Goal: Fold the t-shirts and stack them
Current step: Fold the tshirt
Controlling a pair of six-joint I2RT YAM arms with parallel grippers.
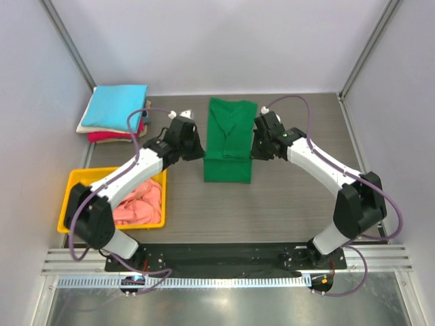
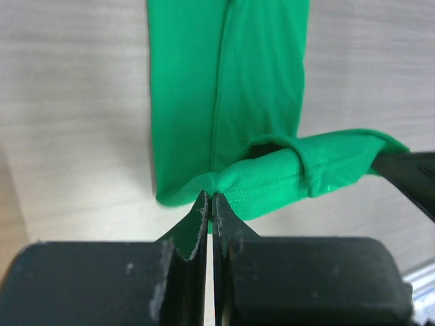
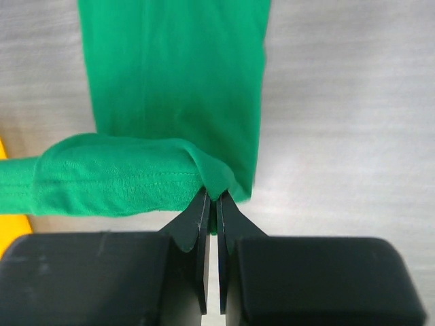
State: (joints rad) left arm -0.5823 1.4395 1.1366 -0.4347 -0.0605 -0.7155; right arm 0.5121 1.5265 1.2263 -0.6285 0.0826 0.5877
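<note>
Hidden: in the overhead view the left gripper and right gripper have their fingertips tucked under their own wrists; the wrist cameras cut off the far end of the bright green cloth t-shirt.
Count: two grippers, one tray, five shirts.
Left gripper jaws: pressed together, pinching a bunched, stitched edge of the green shirt right at the tips; the cloth runs on toward 12 o'clock.
Right gripper jaws: pressed together on the same raised edge, which stretches toward 9 o'clock.
Yellow plastic tray: at 8 o'clock from the table centre, holding a crumpled salmon-pink shirt.
Green shirt: a long folded strip on the wood-grain table, between the grippers, one at its 9 o'clock side and one at its 3 o'clock side.
Pile, 10 o'clock corner: folded sky-blue shirt on top, cream shirt beneath it, red shirt lowest; the lower two show only as edges.
</note>
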